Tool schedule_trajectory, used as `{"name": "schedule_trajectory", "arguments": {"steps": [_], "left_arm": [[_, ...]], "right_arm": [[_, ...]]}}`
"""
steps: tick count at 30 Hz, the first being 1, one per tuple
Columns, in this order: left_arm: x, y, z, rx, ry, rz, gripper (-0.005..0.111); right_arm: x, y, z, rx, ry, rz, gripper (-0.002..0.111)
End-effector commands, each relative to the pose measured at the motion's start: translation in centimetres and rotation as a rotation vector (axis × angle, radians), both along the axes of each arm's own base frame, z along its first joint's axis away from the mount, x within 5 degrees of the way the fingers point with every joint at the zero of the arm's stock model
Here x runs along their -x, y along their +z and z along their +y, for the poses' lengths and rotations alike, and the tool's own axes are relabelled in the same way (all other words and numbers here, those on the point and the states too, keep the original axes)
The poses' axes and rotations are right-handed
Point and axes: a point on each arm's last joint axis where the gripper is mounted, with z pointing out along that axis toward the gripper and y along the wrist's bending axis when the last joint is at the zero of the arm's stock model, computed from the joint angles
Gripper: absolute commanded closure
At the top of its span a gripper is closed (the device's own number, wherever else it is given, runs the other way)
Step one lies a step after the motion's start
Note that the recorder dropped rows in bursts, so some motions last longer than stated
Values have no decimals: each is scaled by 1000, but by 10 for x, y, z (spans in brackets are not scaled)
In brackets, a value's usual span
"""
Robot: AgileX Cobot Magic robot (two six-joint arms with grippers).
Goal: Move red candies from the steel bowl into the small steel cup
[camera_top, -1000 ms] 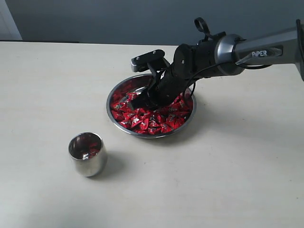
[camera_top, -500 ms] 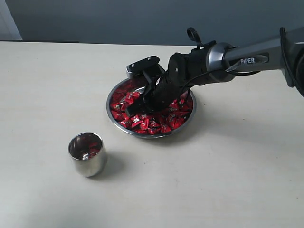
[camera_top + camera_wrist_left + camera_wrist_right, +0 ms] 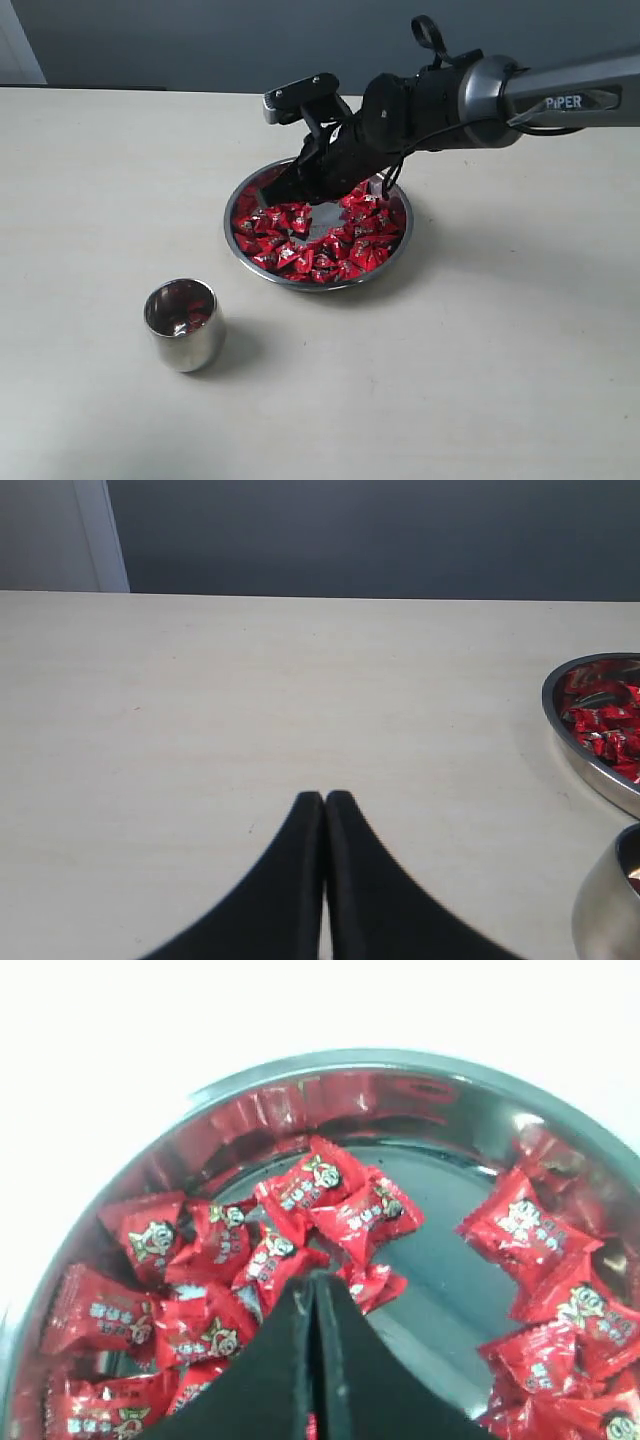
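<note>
**Left end effector** (image 3: 324, 815): fingers pressed together, nothing between them. It hangs above bare table (image 3: 200, 700). The cup (image 3: 608, 915) is off to one side of it and close, and the bowl (image 3: 585, 765) lies just beyond the cup. This arm does not appear in the exterior view.

**Cup** (image 3: 183, 338): upright with its mouth up, standing alone on the table. A red glint shows inside, but I cannot tell how many candies it holds. It is well apart from the right end effector, on the far side of the bowl's rim from it, toward the left and front of the exterior view.

**Bowl** (image 3: 228, 232): directly beneath the right end effector. The candies (image 3: 300, 255) lie in a loose single layer, with a bare patch of steel at the middle. They are small, squarish pillows with no long axis worth aligning to.

**Right end effector** (image 3: 290, 190): fully closed, fingers (image 3: 295, 1360) meeting along their length, and raised clear of the heap over the bowl's far-left part. A speck of red shows low between the fingers in the wrist view. Whether a candy is pinched there cannot be told.

**Assessment:** the right arm is the working arm. The coming move is to open the fingers and go back down to the candies in the bowl, and the grip is unconfirmed.
</note>
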Motion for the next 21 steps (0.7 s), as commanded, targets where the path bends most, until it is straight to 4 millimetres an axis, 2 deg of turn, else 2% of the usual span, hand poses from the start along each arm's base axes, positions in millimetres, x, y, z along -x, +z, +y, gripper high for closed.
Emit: {"name": "schedule_trajectory", "arguments": {"steps": [1,4,8,15,21], "left_arm": [[0,-1,0,2,-5,-3,106],[0,-1,0,2,-5,-3,106],[0,-1,0,2,-5,-3,106],[0,-1,0,2,-5,-3,106],[0,-1,0,2,-5,-3,106]], "right_arm": [[0,-1,-1,18,22,-6,107],[2,-15,-1,43,30,42,92],[0,-25,0,47,20,51,61],[-3,-40,0,50,5,44,60],[-6,-39,1,37,-7,12,60]]}}
